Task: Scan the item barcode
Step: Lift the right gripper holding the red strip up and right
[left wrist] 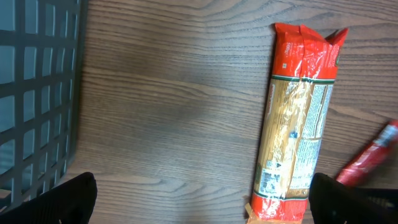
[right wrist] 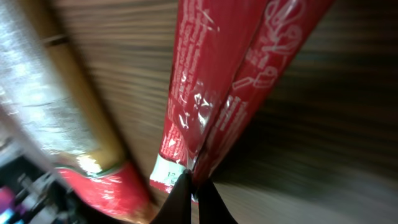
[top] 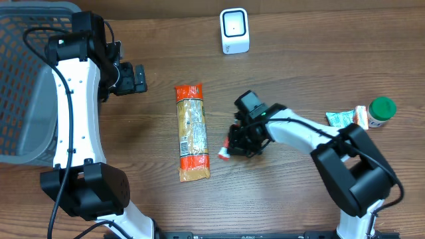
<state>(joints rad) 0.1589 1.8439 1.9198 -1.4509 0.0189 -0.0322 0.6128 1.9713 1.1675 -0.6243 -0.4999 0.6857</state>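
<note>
Grasping looks done: the right jaws are clamped on one end of the red packet [top: 226, 151], low at the tabletop [top: 299, 60] just beside the pasta [top: 192, 131]. The left jaws are spread wide and empty. Presenting it to the scanner [top: 234, 31] is yet to be done.

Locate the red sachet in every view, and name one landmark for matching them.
Overhead: red sachet pokes out just right of the spaghetti pack's lower end.
Left wrist: at the right edge, low, slanting.
Right wrist: fills the centre, top to bottom.
Shared landmark: the spaghetti pack lies beside it in all three.
</note>
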